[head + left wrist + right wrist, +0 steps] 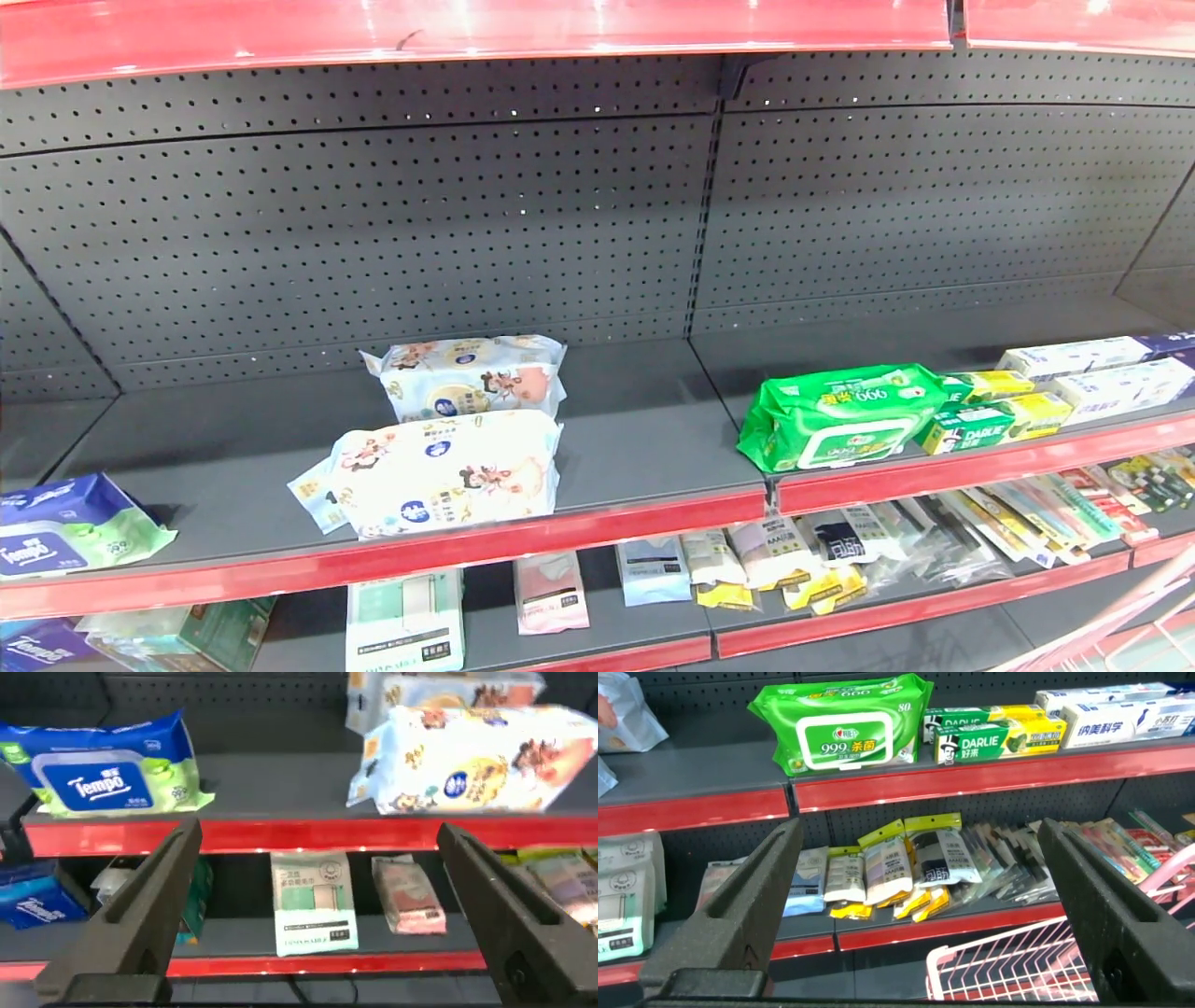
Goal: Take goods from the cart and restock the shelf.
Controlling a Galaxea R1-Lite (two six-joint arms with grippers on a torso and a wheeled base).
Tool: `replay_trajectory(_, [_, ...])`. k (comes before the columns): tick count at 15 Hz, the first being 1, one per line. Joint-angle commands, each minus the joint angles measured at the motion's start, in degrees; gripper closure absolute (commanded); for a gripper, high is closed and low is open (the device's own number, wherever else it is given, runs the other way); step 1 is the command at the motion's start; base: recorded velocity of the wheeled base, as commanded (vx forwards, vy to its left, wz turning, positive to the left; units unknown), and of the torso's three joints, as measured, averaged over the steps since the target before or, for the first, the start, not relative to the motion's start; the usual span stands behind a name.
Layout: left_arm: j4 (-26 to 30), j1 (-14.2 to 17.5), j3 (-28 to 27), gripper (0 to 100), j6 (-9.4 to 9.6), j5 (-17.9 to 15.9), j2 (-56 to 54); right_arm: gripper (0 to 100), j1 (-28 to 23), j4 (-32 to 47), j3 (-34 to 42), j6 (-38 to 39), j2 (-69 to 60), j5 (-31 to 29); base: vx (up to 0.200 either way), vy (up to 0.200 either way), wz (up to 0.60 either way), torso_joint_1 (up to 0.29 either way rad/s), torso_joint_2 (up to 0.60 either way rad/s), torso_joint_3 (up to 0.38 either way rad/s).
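Two white cartoon-print wipe packs lie mid-shelf, one at the front (pixel 443 473) and one behind it (pixel 470 375). The front pack (pixel 476 761) also shows in the left wrist view. A blue wipe pack (pixel 70 527) (pixel 107 765) lies at the shelf's left end. A green wipe pack (pixel 840 413) (pixel 842 725) lies right of the divider beside green toothpaste boxes (pixel 994 411) (pixel 990 733). My left gripper (pixel 318 887) is open and holds nothing, in front of the shelf edge. My right gripper (pixel 920 887) is open and holds nothing, above the pink wire cart (pixel 1018 971).
White and blue toothpaste boxes (pixel 1102 369) fill the shelf's right end. The lower shelf (pixel 644 616) holds hanging packets, toothbrushes and tissue packs. The cart's pink rim (pixel 1102 625) shows at the lower right. A red price rail (pixel 392 555) runs along the shelf front.
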Motion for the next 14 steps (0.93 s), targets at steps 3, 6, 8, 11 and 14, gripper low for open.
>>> replay_trajectory(3, [0.20, 0.00, 0.07, 0, 1.39, -2.65, -0.11, 0, 0.02, 0.00, 0.01, -0.08, 0.04, -0.02, 0.000, 0.000, 0.00, 0.000, 0.00, 0.000])
replay_trajectory(6, [0.12, 0.00, 0.07, 0, 1.66, -1.59, -0.11, 0, 0.02, 0.00, 0.10, -0.08, 0.04, -0.02, 0.000, 0.000, 0.40, 0.000, 0.00, 0.000])
replay_trajectory(8, [0.12, 0.00, 0.07, 0, 1.66, -1.59, -0.19, 0, 0.02, 0.00, 0.01, -0.08, 0.04, -0.02, 0.000, 0.000, 0.60, 0.000, 0.00, 0.002])
replay_trajectory(11, [0.12, 0.00, 0.07, 0, 1.66, -1.59, -0.11, 0, 0.02, 0.00, 0.01, -0.08, 0.04, -0.02, 0.000, 0.000, 0.60, 0.012, 0.01, 0.002])
replay_trajectory(14, [0.20, 0.00, 0.07, 0, 1.57, -1.59, -0.11, 0, 0.02, 0.00, 0.01, 0.00, 0.04, -0.02, 0.000, 0.000, 0.40, -0.003, 0.00, 0.000])
